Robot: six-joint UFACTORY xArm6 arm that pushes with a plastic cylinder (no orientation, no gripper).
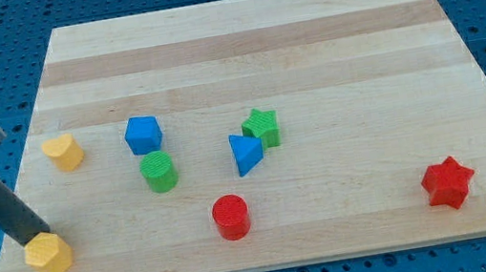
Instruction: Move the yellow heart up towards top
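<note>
Fingers are not carried by this arm, so nothing is spread, pressed together or pinched: only a straight dark rod is seen, slanting down from the view's upper left. My tip (pixel 40 233) is found at the rod's lower end, near the board's bottom-left corner, just at the top edge of a yellow hexagonal block (pixel 48 255) (contact seems likely, though it cannot be told for sure).

A yellow heart (pixel 63 152) is placed higher up on the wooden board (pixel 306 40), close to the view's left edge and well apart from my tip. Just to its right, a blue block (pixel 142 135) of angular shape is seen, and below that a green cylinder (pixel 158 171), the 2 lying near each other.

Toward the middle, a blue triangular block (pixel 246 153) is set touching or almost touching a green star (pixel 262 127) at its upper right. A red cylinder (pixel 231 217) is placed lower down, near the view's bottom. Far off at the view's lower right, 1 red star (pixel 448 182) is set alone.
</note>
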